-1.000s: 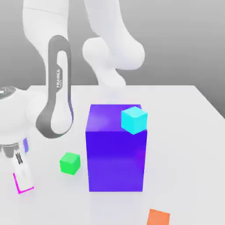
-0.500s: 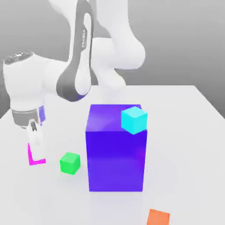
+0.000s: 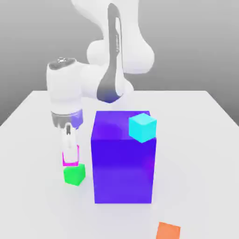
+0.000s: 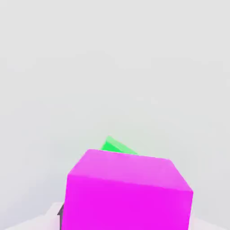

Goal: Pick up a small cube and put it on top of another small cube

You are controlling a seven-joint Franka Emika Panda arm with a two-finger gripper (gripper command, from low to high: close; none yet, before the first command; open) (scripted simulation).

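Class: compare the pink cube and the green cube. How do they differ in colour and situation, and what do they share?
The pink cube is magenta and held off the table by the shut gripper; the green cube is green and rests on the table, ungripped, just below it. Both are small, plain-faced and look alike in size.

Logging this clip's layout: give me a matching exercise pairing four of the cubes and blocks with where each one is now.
Things:
1. magenta cube
2. green cube
3. cyan cube
4. orange cube

Places:
A. on the table, by the exterior view's bottom edge
B. held in the gripper
C. on the blue-purple block
D. on the table, below the held cube

Pairs: 1-B, 2-D, 3-C, 4-A
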